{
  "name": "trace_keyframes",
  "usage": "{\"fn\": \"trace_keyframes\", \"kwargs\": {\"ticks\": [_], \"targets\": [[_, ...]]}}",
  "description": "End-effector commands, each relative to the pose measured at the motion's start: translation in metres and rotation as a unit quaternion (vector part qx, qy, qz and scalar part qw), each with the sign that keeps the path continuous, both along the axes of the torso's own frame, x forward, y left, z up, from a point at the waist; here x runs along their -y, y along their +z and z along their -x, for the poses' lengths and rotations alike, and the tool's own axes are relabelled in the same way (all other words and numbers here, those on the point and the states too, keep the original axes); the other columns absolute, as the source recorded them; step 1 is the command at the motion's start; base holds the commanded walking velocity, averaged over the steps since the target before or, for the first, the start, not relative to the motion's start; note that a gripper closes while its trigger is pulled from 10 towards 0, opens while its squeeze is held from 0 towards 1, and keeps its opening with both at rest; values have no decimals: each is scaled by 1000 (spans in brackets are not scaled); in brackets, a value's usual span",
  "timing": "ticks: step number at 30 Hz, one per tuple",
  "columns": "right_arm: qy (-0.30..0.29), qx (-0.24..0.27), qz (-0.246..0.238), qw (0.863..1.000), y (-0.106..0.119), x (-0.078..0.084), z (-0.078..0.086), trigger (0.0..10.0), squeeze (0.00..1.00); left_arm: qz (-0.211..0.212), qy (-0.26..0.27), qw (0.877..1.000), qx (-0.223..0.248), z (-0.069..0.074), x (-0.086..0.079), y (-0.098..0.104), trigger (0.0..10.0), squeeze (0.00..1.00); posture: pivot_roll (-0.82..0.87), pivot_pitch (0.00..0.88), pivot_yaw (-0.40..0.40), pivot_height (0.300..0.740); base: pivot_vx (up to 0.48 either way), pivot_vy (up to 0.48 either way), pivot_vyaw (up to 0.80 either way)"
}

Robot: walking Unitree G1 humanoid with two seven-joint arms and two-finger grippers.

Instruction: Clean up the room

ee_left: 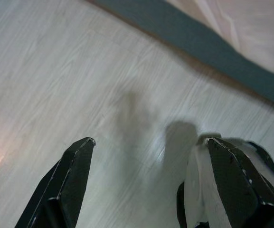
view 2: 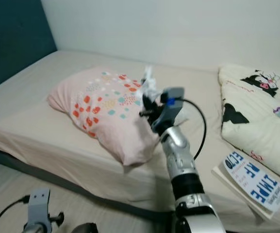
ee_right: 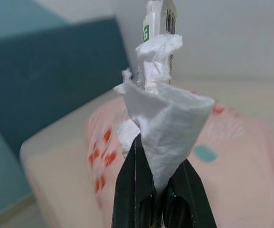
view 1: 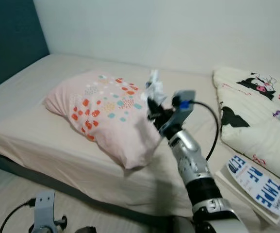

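My right gripper [view 1: 154, 99] is raised over the bed, beside the pink pillow [view 1: 103, 109], and is shut on a crumpled white tissue [ee_right: 163, 114] that wraps a small white and green packet [ee_right: 158, 21]. The tissue [view 1: 153, 87] sticks up above the fingers [ee_right: 137, 185]. My left gripper [ee_left: 146, 175] hangs low over the wooden floor [ee_left: 80, 71] with its fingers [ee_left: 70, 175] wide apart and nothing between them; its wrist [view 1: 45, 211] is at the lower left of the left eye view.
A beige bed [view 1: 28, 107] with a teal headboard [view 1: 8, 39] stands ahead. A cartoon-print blanket [view 1: 256, 111] lies at the right, with a white and blue book [view 1: 258, 187] near the bed's front edge. The dark bed base [ee_left: 212, 57] runs along the floor.
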State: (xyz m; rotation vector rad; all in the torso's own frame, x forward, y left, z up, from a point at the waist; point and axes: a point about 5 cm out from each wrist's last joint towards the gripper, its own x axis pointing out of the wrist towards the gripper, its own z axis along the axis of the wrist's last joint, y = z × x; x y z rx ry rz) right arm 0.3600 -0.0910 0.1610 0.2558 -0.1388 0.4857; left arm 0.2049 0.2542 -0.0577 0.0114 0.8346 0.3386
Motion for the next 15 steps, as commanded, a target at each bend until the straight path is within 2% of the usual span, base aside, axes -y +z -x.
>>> {"fn": "trace_keyframes", "kwargs": {"ticks": [1, 6, 10, 15], "targets": [[4, -14, 11, 1000, -9, 0, 2, 10000, 0, -2, -2, 1000, -10, 3, -1, -2, 10000, 0, 106, 0, -21, 622, 0, 0, 0], [11, -28, 16, 999, -17, -3, 6, 10000, 0, 0, -3, 1000, -16, 4, 1, -3, 10000, 0, 103, 0, -21, 642, 0, 0, 0], [13, -37, 20, 999, -23, -3, 7, 10000, 0, 2, -16, 1000, -24, 0, 8, -3, 10000, 0, 102, 0, -21, 666, -480, 0, 0], [13, -53, 32, 998, -34, -1, 9, 10000, 0, 3, -16, 1000, -25, 4, 6, -5, 10000, 0, 101, 0, -23, 686, -480, 0, 0]]}}
